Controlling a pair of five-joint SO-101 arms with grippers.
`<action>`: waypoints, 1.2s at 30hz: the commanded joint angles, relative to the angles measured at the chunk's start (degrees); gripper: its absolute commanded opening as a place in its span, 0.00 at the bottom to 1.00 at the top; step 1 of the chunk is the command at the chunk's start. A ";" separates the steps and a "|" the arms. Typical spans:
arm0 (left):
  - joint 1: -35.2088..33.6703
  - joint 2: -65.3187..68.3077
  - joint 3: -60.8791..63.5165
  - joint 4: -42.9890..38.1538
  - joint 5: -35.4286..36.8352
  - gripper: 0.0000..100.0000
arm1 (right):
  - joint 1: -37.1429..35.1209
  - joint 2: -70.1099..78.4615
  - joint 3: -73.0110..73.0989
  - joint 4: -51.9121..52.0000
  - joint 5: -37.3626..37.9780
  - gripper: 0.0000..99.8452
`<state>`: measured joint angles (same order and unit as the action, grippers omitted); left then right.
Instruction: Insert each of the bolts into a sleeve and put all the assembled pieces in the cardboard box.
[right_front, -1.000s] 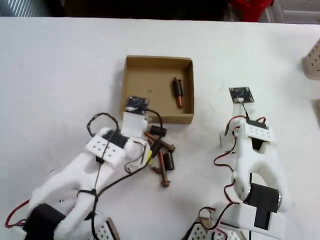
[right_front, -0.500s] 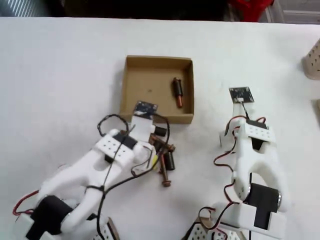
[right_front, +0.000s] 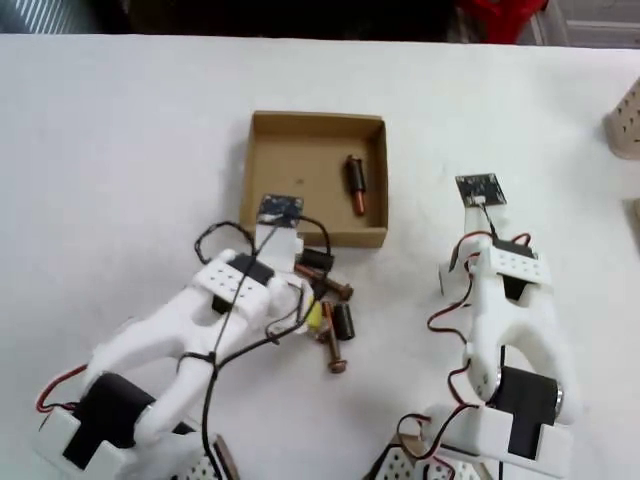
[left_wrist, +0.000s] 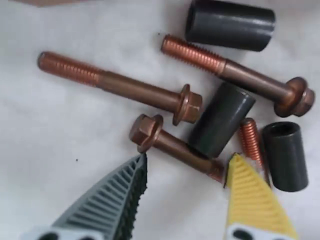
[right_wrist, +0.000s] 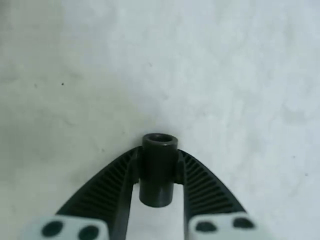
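shifted my left arm back over the pile (right_front: 325, 300), left jaws spread either side of a loose bolt (left_wrist: 170, 145) on the worktop (right_front: 120, 120); right jaws pinch a sleeve (right_wrist: 158, 172). next, i reckon: close, lift, thread it in. cardboard box (right_front: 262, 165) beyond holds one finished piece (right_front: 355, 186).

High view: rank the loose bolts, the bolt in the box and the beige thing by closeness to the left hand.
1. Loose bolts, at the left hand.
2. Bolt in the cardboard box, just beyond.
3. Beige thing, far right edge.
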<state>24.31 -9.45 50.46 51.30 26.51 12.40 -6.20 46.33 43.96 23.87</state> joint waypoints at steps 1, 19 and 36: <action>1.01 -0.22 -0.62 -1.05 0.79 0.26 | -0.22 -0.48 -1.93 0.22 0.88 0.02; 8.40 -0.75 4.22 -2.37 -2.20 0.02 | -0.31 -0.40 -2.02 0.31 0.88 0.02; 3.38 -20.70 12.48 -2.46 -5.89 0.02 | -0.31 -0.48 -1.93 0.31 0.88 0.02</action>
<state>28.62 -20.00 59.60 48.57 21.05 12.40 -6.20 46.33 43.96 23.96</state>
